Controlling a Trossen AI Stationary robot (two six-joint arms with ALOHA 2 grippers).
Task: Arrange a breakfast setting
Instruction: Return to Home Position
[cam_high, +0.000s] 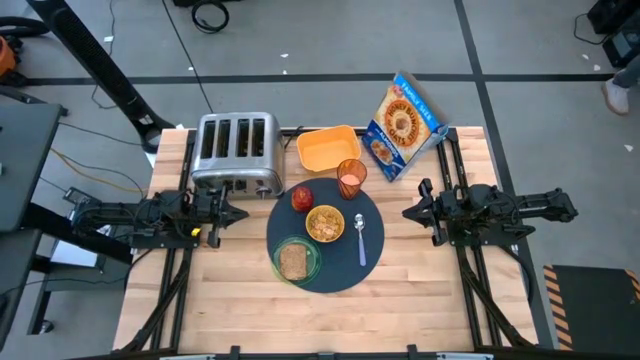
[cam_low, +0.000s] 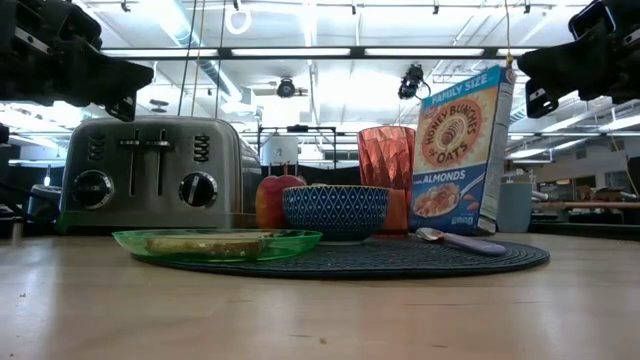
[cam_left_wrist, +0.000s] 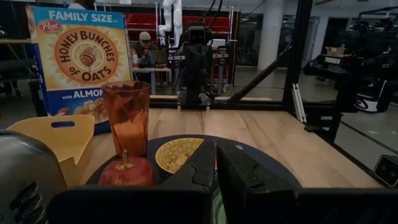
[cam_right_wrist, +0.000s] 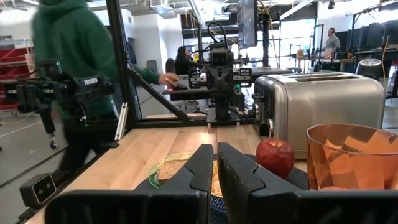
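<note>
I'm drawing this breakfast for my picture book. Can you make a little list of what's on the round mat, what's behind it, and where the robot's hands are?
Mat: dark round mat on the wooden table
Plate: green plate at the mat's near left, holding a toast slice
Bowl: bowl of cereal, mid-mat
Apple: red apple, far left of the bowl
Cup: amber cup, far right of the bowl
Spoon: pale spoon, right of the bowl
Behind the mat: toaster, orange tray, cereal box
Left gripper: shut, empty, left of the mat
Right gripper: shut, empty, right of the mat

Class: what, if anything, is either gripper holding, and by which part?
Nothing is held: the left gripper and right gripper are shut, empty, either side of the mat.
</note>
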